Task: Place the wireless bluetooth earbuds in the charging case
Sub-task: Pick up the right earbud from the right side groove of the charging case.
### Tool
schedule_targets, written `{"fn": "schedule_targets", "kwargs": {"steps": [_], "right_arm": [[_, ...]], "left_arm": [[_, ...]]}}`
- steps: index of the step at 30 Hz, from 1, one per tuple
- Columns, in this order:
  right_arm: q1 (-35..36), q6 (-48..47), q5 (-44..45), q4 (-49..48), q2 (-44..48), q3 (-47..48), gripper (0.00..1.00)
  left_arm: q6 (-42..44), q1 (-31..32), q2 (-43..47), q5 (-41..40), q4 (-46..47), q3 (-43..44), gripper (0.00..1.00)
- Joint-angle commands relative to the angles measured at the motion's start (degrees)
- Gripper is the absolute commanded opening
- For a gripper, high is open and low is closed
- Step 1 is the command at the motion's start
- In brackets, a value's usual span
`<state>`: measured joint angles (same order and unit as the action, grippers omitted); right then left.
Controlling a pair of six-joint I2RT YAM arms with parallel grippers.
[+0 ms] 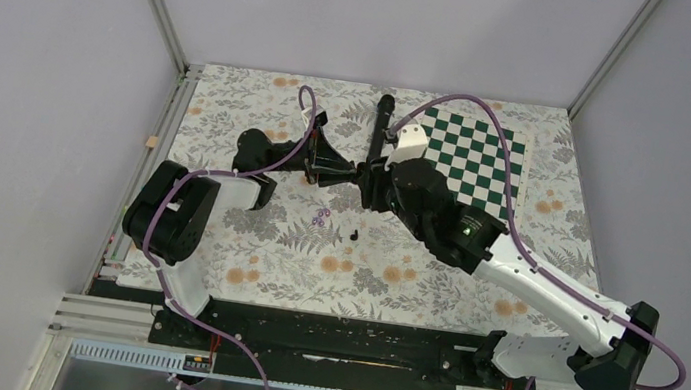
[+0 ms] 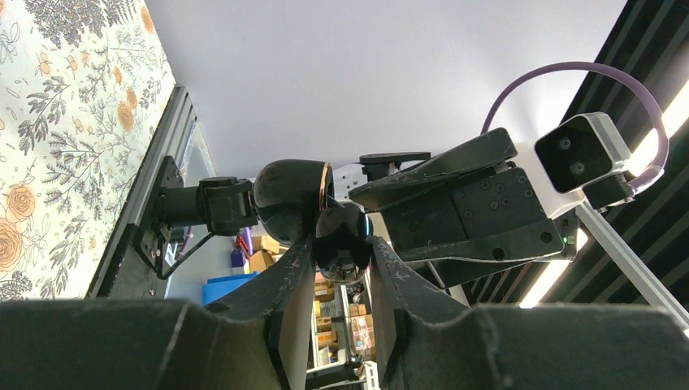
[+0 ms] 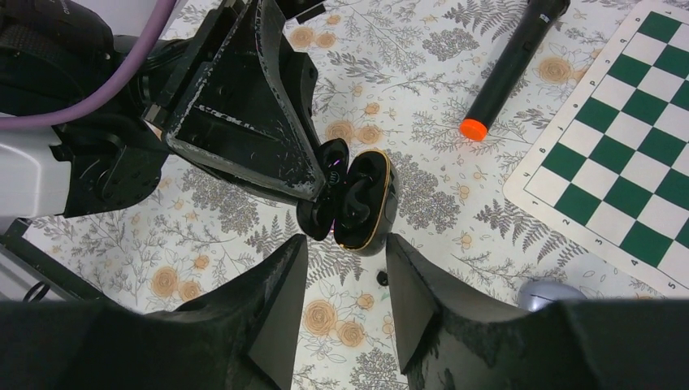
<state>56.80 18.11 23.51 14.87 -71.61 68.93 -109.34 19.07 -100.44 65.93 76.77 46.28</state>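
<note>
The charging case [image 3: 361, 203] is glossy black with a gold rim. It is open and held above the table by my left gripper [image 2: 341, 268], whose fingers [image 3: 252, 130] are shut on it. Its lid [image 2: 291, 192] shows in the left wrist view. My right gripper [image 3: 343, 272] is open and empty, just in front of the case, which lies off the tips of its jaws. One black earbud [image 3: 382, 278] lies on the table below the case, also in the top view [image 1: 354, 235]. Pale purple rings [image 1: 320, 217] lie beside it. I cannot tell what sits inside the case.
A long black microphone [image 3: 508, 65] with an orange end lies at the back. A green chessboard mat [image 3: 626, 162] covers the back right. A pale rounded thing [image 3: 543, 294] shows partly behind my right finger. The floral cloth [image 1: 391, 282] covers the table.
</note>
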Motion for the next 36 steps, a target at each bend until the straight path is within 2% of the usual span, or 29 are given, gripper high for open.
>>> {"fn": "schedule_targets", "kwargs": {"steps": [1,23,36], "right_arm": [[0.60,-1.18,1.74,-1.51,-0.66,2.49,0.46],[0.67,-3.34,4.95,-3.74,-3.24,2.73,0.33],[0.60,-3.57,3.72,-4.23,-4.38,2.94,0.36]], "left_arm": [[0.35,0.12,2.90,-0.99,3.47,-0.14,0.00],[0.08,0.08,3.75,-0.24,4.09,-1.01,0.00],[0.09,-0.08,4.33,-0.23,4.25,-1.55,0.00]]}}
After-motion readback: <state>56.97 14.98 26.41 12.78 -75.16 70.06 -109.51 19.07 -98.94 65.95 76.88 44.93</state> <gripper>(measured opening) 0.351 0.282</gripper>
